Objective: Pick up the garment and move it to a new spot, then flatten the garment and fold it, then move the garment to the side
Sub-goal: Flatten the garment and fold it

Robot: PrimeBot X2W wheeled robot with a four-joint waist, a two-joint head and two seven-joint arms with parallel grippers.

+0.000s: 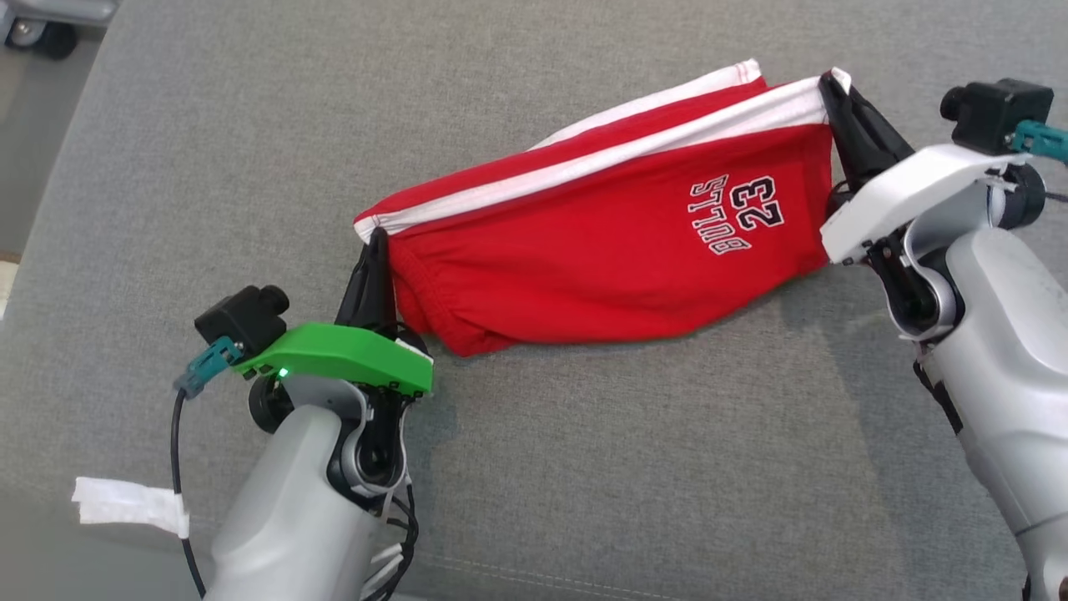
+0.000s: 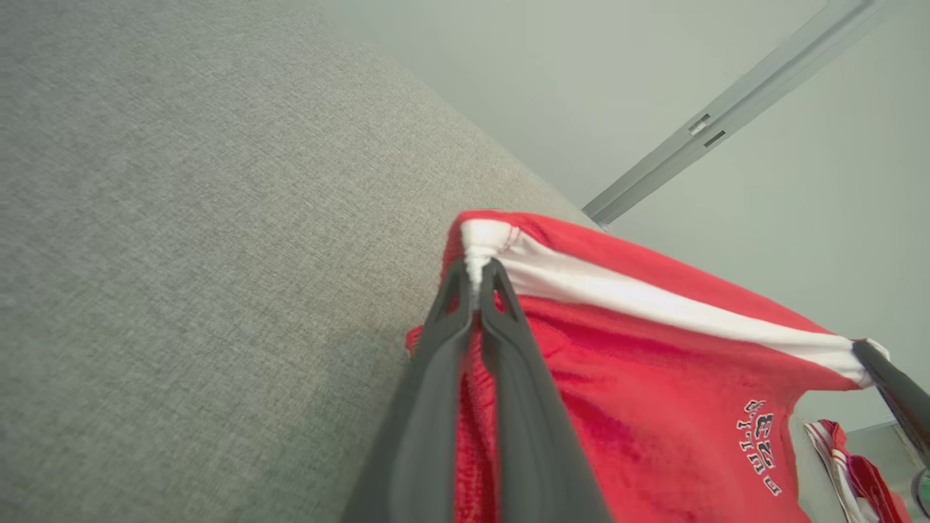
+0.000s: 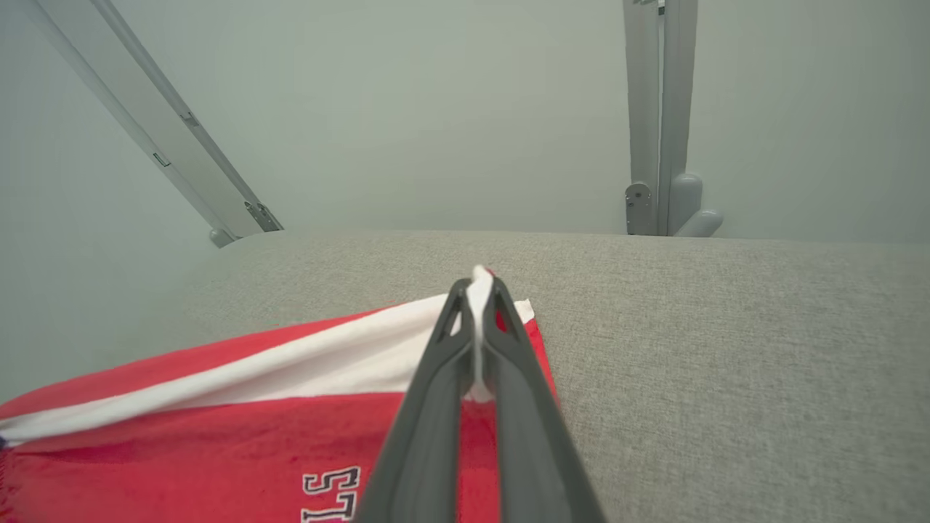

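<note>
Head view: red shorts (image 1: 601, 250) stretched over grey cushion (image 1: 584, 467); left claw (image 1: 377, 240) clamped their 8 o'clock corner, right claw (image 1: 830, 83) their 2 o'clock corner.
Left wrist view: left claw (image 2: 476, 272) pinched a corner; red shorts (image 2: 639, 349) trailed toward 4 o'clock.
Right wrist view: right claw (image 3: 477, 287) pinched a corner; red shorts (image 3: 218, 436) spread toward 8 o'clock.
Handling: likely light, soft, floppy; corners suit gripping.

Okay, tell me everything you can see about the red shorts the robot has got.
The red shorts look like soft jersey knit, with a white side stripe along the top edge and a white-outlined black BULLS 23 print near the right end. They are stretched lengthwise between two grips: the left claw is shut on one stripe corner, the right claw on the other. The body sags, wrinkled, onto the grey upholstery.
</note>
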